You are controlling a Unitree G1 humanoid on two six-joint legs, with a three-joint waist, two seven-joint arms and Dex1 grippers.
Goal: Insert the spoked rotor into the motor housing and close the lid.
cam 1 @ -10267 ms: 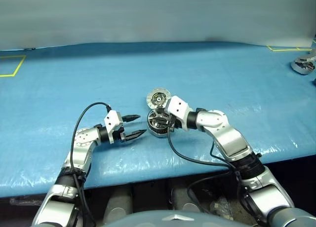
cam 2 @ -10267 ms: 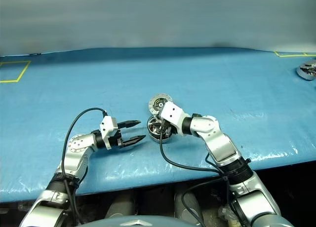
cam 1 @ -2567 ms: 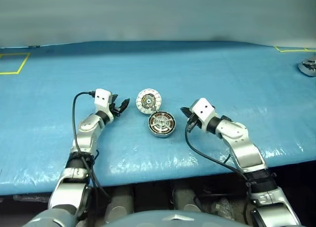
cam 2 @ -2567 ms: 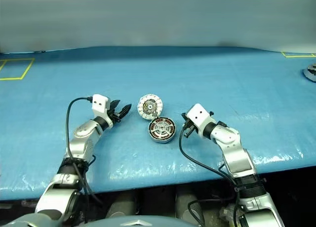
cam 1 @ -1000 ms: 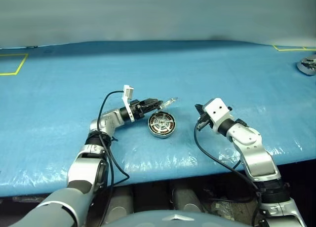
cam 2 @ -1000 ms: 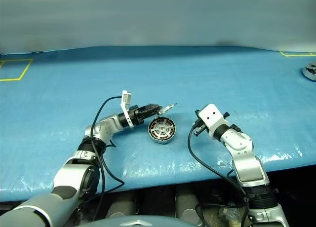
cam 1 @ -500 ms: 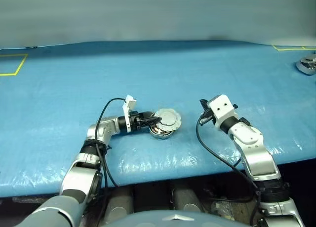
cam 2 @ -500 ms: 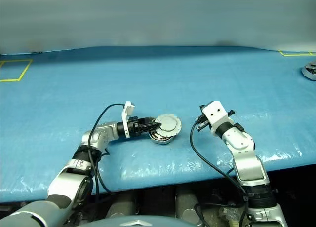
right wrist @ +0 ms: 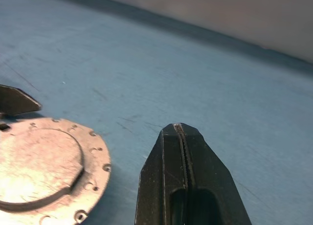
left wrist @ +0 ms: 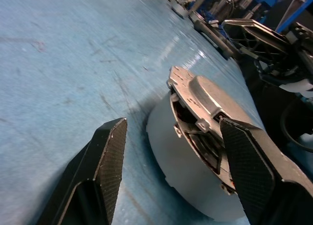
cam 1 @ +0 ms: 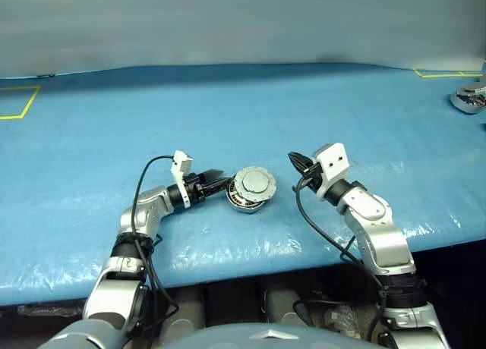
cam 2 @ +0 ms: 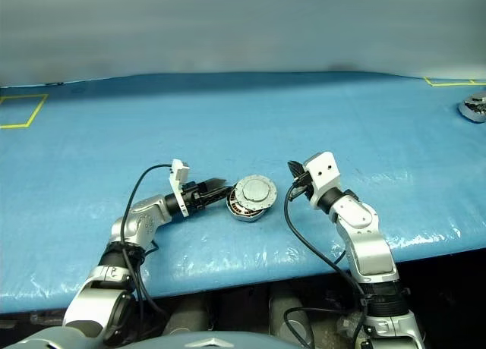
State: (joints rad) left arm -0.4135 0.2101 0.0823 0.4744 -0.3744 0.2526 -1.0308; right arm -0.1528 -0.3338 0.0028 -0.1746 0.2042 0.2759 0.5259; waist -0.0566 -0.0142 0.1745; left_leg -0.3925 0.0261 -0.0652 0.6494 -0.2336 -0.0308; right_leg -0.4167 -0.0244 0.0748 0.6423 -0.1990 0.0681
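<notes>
Our left gripper (cam 1: 218, 183) stands open; our right gripper (cam 1: 295, 161) is pressed closed, holding nothing.
At nine o'clock of the motor housing (cam 1: 244, 202) our left fingertips wait; the lid (cam 1: 254, 183) lies askew on it. We judge it stiff, slick metal, best pushed on its rim.

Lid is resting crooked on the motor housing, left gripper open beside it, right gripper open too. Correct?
Not quite: the right gripper is shut, fingers pressed together in the right wrist view. The lid does sit tilted on the motor housing, and the left gripper is open beside it.
</notes>
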